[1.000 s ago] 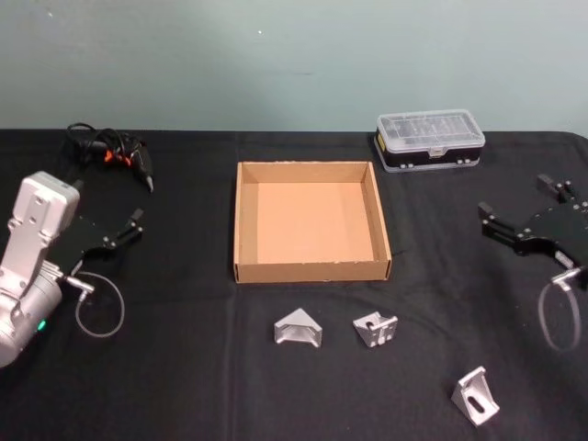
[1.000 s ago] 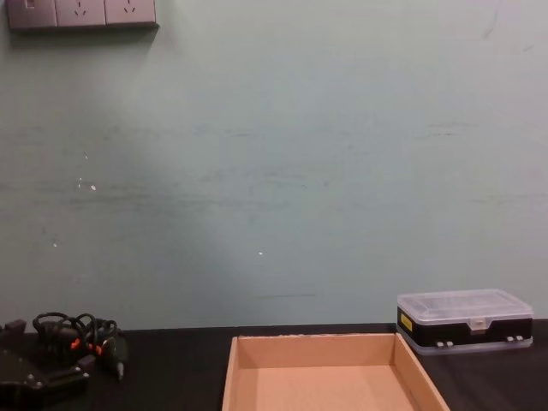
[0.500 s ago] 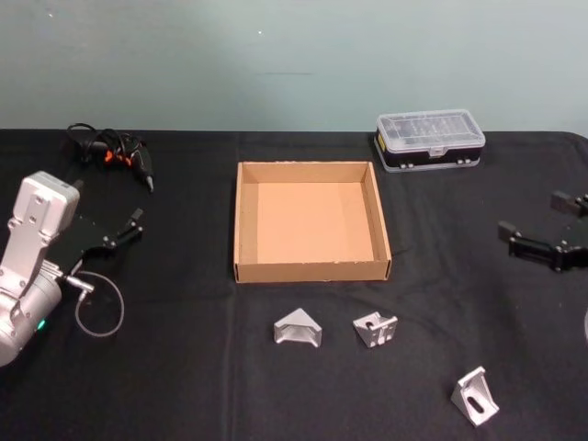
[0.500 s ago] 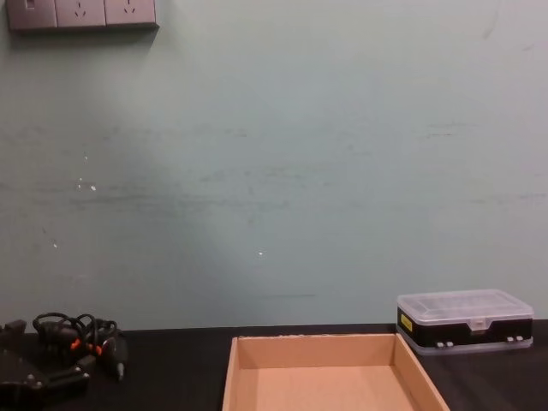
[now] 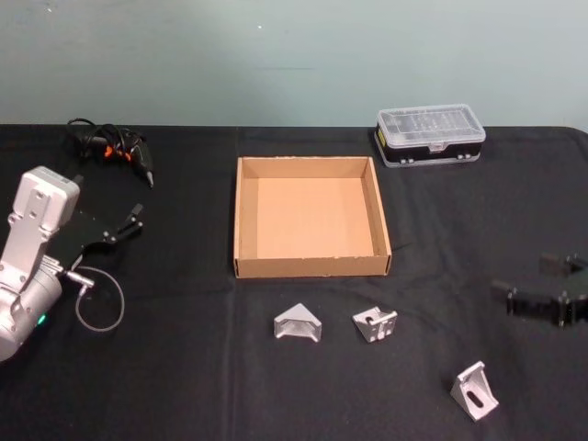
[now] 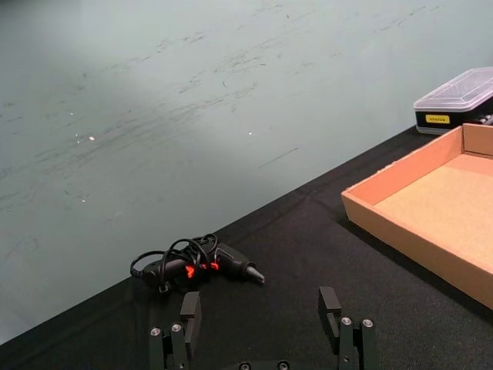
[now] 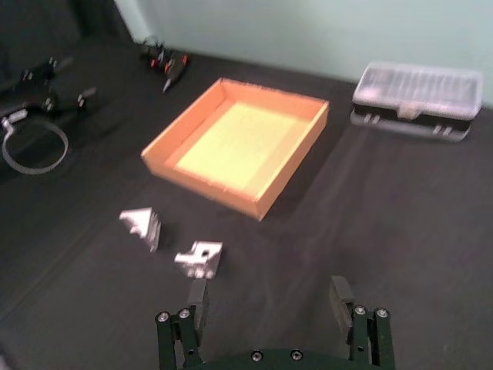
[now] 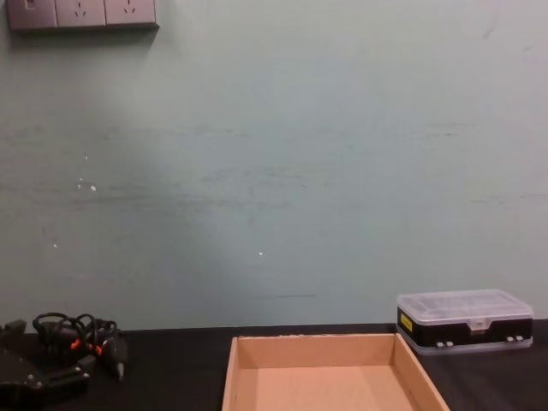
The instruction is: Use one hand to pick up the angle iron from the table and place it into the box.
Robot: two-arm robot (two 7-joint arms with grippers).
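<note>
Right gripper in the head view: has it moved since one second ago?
Yes. The right gripper has moved nearer the robot, away from the plastic case and toward the rightmost angle iron.

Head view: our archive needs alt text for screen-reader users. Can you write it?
Three silver angle irons lie on the black table, on the robot's side of an empty cardboard box. The open left gripper and open right gripper are at either side.

Three angle irons (image 5: 298, 325) before box (image 5: 312, 267)
</note>
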